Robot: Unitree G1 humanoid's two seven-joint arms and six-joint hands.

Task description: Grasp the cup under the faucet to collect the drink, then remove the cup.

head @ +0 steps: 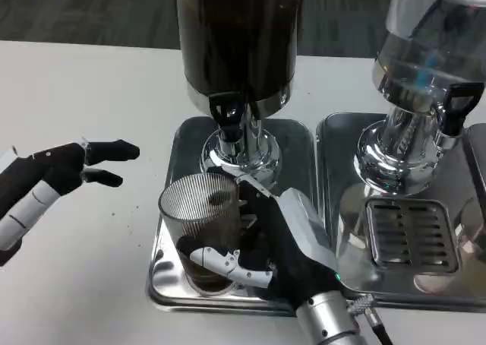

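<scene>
My right hand (285, 242) is wrapped around the cup (201, 227), fingers curled across its near side and gripping it. The cup sits low on the left drip tray (171, 273), toward the tray's near edge, in front of the black faucet (226, 111) rather than directly beneath it. It is ribbed and see-through, with dark drink pooled in the bottom.

My left hand (64, 170) hangs above the white counter (83, 87), well apart from the cup. Fingers extended toward the tray, holding nothing.

Progress, as I judge it: grasp made, some drink collected, cup looks to be clear of the spout. What is left is carrying it off the tray and away from the dispenser.

Count:
- one cup
- two dispensers: dark drink dispenser (239, 37) on the left tray, clear dispenser (425, 49) to its right
- two faucets, the second one (459, 106) on the clear dispenser
- three metal trays; the middle tray (345, 208) carries a slotted grate (410, 235)
- two hands
</scene>
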